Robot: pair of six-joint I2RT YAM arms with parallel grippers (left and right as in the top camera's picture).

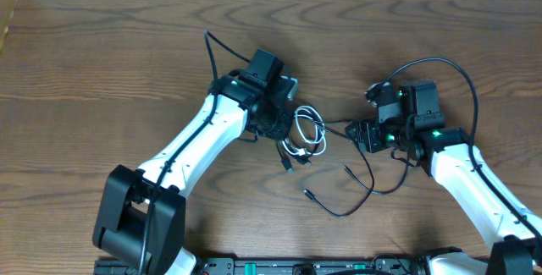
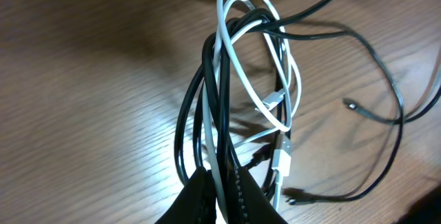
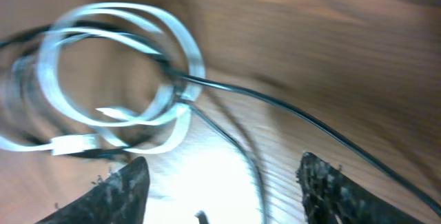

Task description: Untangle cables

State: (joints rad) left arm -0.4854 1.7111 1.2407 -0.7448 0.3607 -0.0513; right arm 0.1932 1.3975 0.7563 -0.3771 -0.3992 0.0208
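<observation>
A tangle of thin black cables (image 1: 339, 192) and a coiled white cable (image 1: 307, 134) is held up over the wooden table between my arms. My left gripper (image 1: 273, 123) is shut on the bundle; in the left wrist view its jaws (image 2: 224, 196) pinch the white cable (image 2: 238, 58) and the black loops (image 2: 207, 100) together. My right gripper (image 1: 360, 133) is open just right of the tangle. In the right wrist view its fingers (image 3: 220, 186) straddle bare table, with the white coil (image 3: 117, 65) ahead to the left and a black cable (image 3: 289, 110) crossing between them.
The wooden table (image 1: 102, 63) spreads all round. Loose black cable ends with small plugs lie near the front centre (image 1: 310, 195). A thicker black wire (image 1: 457, 76) loops over the right arm. Another (image 1: 216, 51) rises behind the left arm.
</observation>
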